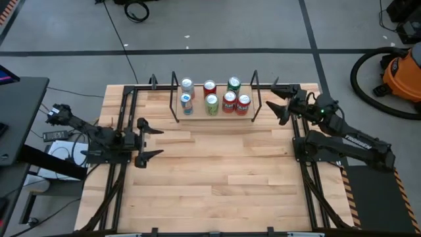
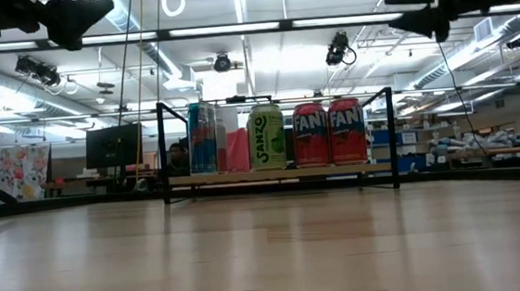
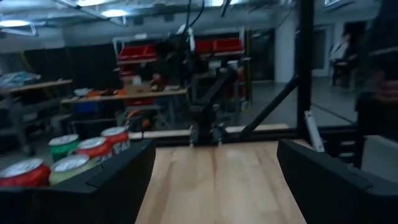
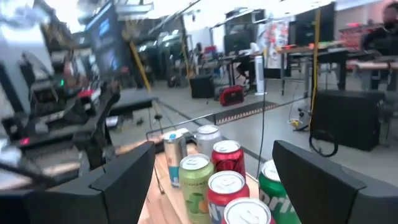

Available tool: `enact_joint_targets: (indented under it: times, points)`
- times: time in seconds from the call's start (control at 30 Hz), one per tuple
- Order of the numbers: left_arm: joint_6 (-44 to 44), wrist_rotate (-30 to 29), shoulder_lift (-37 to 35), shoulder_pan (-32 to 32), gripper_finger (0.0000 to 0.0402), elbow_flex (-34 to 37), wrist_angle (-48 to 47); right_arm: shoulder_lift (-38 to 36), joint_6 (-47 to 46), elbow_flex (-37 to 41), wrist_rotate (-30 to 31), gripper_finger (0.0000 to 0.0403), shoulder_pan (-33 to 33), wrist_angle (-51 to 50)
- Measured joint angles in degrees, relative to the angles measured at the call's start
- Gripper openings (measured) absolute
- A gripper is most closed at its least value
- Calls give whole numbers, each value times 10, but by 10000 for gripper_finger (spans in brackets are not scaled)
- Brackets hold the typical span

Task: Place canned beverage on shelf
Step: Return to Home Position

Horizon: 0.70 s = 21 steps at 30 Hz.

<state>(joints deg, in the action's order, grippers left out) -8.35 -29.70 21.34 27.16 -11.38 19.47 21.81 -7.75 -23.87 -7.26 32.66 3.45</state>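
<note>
Left gripper: fingers spread, empty, above the table, well left of the shelf. Right gripper: fingers spread, empty, raised just beside the shelf's right end. Cans: seven, upright on the shelf in two rows. Stocking judged done: no can elsewhere on the table; only arm retraction left

Table: pale wood planks, smooth, faint sheen. Shelf: light wood plank, thin black metal rods. Cans: glossy printed metal, bright silver tops. Frame: black metal, matt.
</note>
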Motion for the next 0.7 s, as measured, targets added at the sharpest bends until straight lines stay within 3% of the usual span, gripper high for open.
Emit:
enact_joint_targets:
  times: [0.23, 0.33, 0.57, 0.7]
  points:
    - [-22, 109, -19, -21, 347, 6, -9, -44, -85, 94, 0, 336, 29, 75]
    - [-19, 145, -22, -28, 347, 6, -11, -55, -99, 132, -28, 336, 35, 136]
    - [29, 154, -51, -30, 347, 42, -11, -95, -133, 196, -48, 336, 37, 184]
    - [60, 154, -100, -30, 347, 72, -14, -128, -128, 224, -15, 335, 43, 163]
